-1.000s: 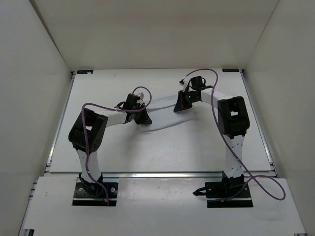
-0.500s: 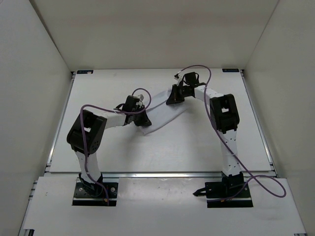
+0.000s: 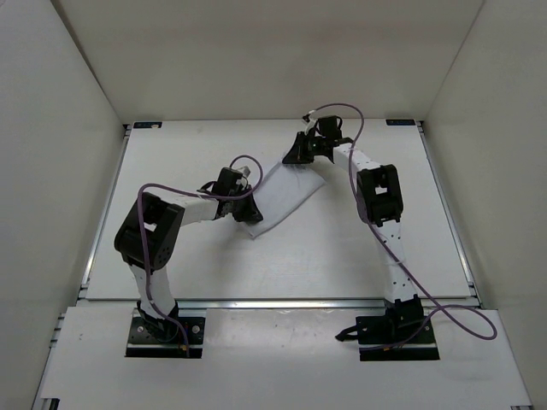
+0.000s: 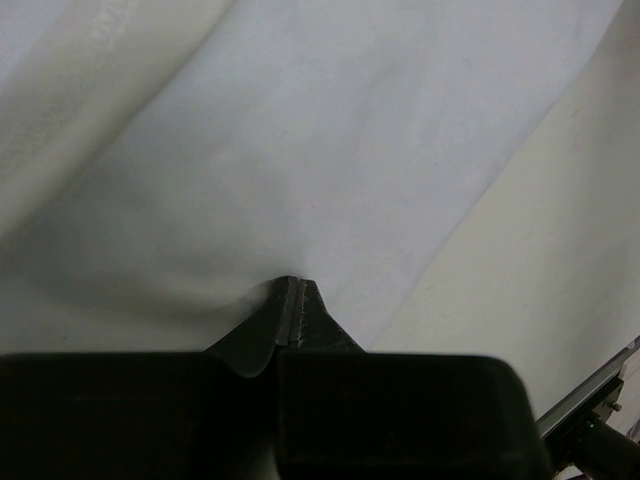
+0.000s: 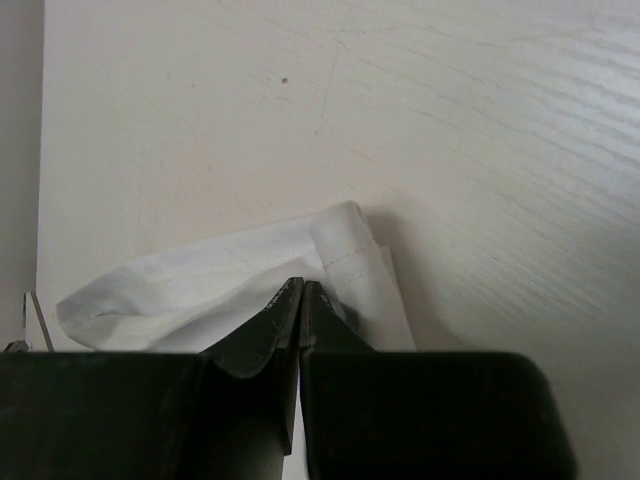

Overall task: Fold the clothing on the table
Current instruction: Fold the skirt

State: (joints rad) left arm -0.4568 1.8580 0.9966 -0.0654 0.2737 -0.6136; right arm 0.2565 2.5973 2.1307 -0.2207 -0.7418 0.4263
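The clothing (image 3: 287,195) is a small white fabric piece lying as a slanted strip on the table (image 3: 342,252), between my two grippers. My left gripper (image 3: 252,213) is shut on its near-left corner. In the left wrist view the shut tips (image 4: 293,292) pinch a pucker of the cloth (image 4: 300,150), which fills most of that view. My right gripper (image 3: 291,160) is shut on the far end of the clothing. In the right wrist view its tips (image 5: 301,292) bite into bunched fabric (image 5: 190,290) with a stitched hem (image 5: 352,262) beside them.
Metal rails run along the table's left edge (image 3: 102,224) and front edge (image 3: 282,302). White walls (image 3: 256,60) close in the back and both sides. Purple cables (image 3: 350,115) loop off both arms. Bare tabletop (image 5: 450,130) lies beyond the right gripper.
My right gripper has moved left and toward the back wall, carrying its end of the clothing, which has turned from a wide spread into a narrower slanted strip. The left gripper has barely moved.
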